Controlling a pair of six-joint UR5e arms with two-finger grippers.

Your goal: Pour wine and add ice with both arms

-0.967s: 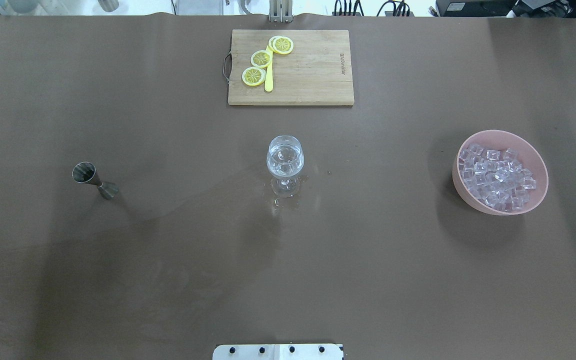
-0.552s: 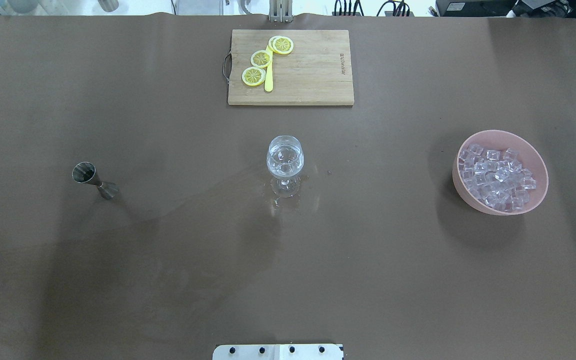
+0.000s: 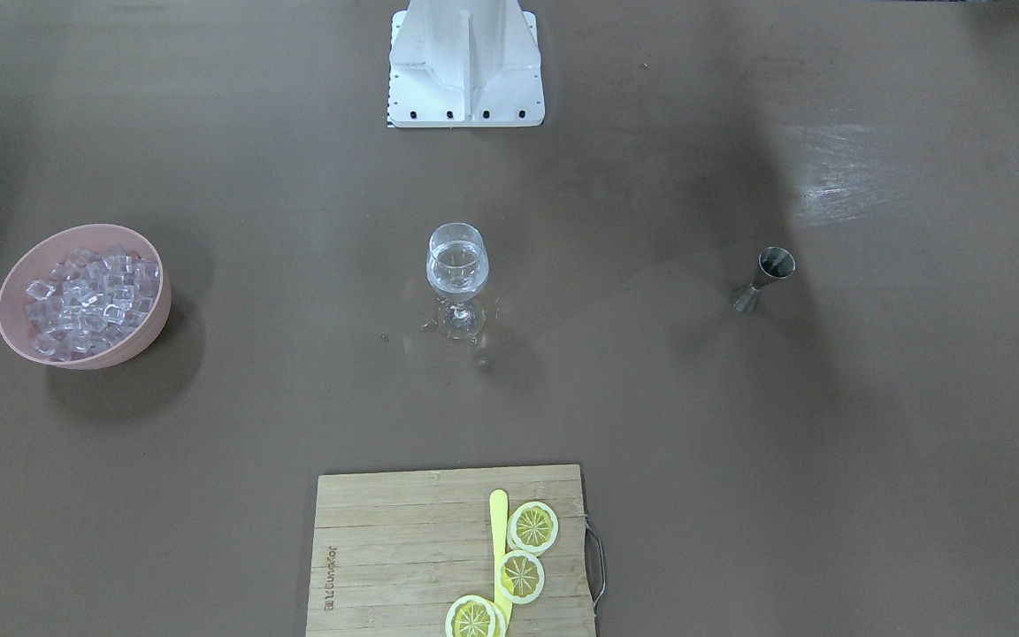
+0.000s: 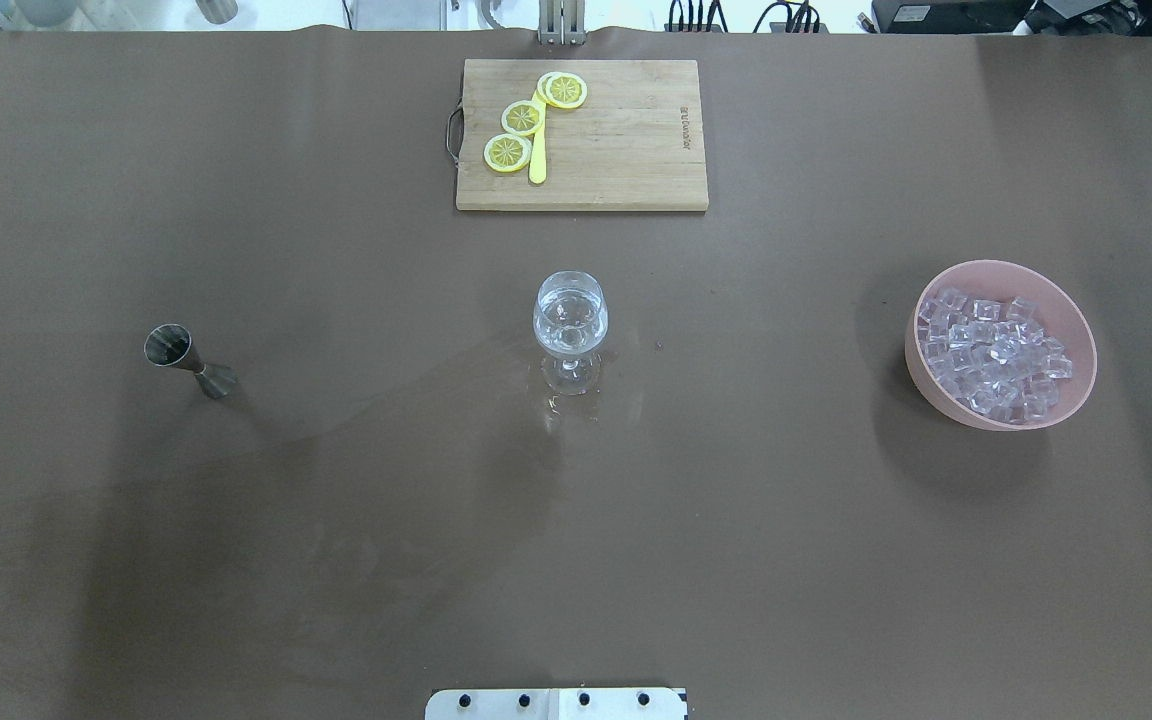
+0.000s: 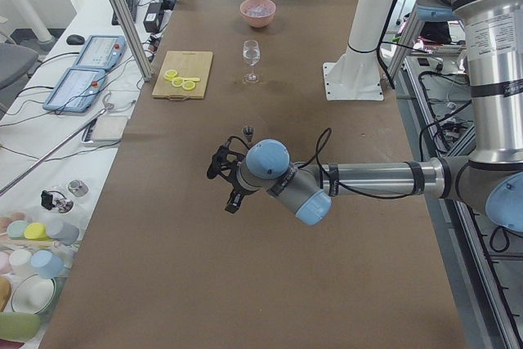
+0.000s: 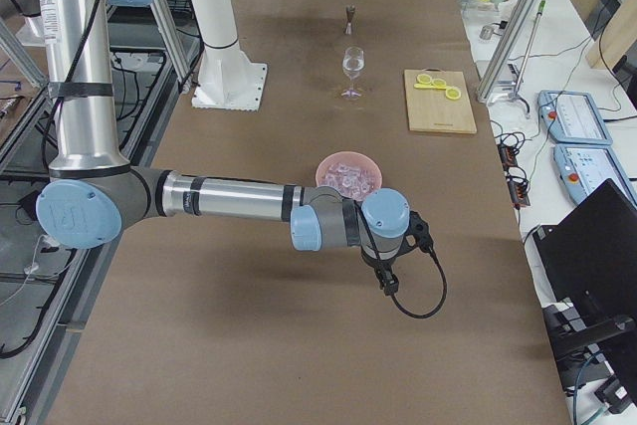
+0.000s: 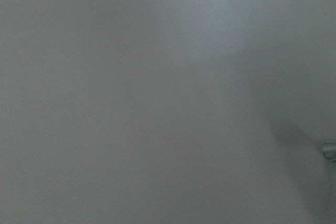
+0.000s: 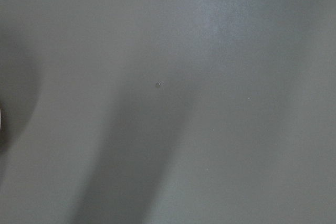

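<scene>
Wine (image 4: 569,312) sits in the glass (image 4: 570,345), ice (image 4: 991,350) in the pink bowl (image 4: 921,380) — my left fingers (image 5: 232,203) and right fingers (image 6: 390,284) are both spread.

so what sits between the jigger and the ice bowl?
Only the wine glass, upright, roughly midway, with small wet spots by its foot; otherwise bare table. Overhead view shows it.

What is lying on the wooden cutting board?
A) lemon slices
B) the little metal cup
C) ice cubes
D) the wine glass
A: yellow lemon slices lie on the wooden board, while the ice cubes sit in the pink bowl.
</scene>
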